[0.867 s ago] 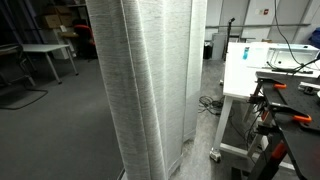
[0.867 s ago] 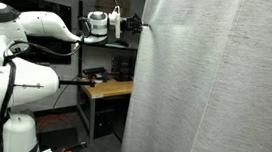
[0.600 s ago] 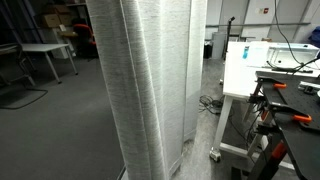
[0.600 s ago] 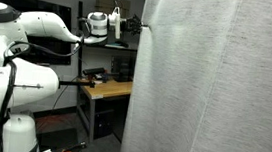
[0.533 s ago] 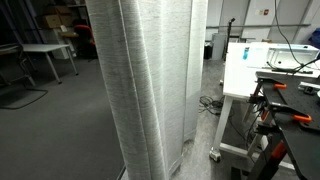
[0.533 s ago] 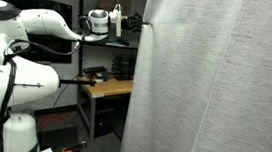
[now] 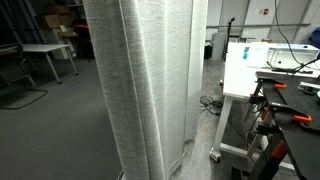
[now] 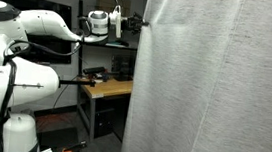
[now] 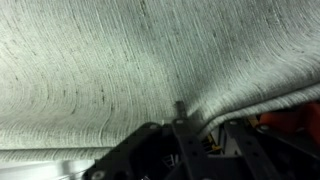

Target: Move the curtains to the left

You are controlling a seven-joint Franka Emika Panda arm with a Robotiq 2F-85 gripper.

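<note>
1. Hanging in tall pleats to the floor, the curtains [image 7: 150,90] take up part of both exterior views.
2. The gripper [image 8: 139,24] meets their edge high up, likely because a high hold drags the whole drop along.
3. Wrist-view creases converge on closed fingers [image 9: 180,112], which pinch the cloth.

We find the curtains [image 8: 215,94] walling off one side of our gripper [image 8: 139,24] and filling the wrist view, open air over the wooden bench [image 8: 110,87] on its other side, and a white cart [image 7: 245,70] standing near the folds.
</note>
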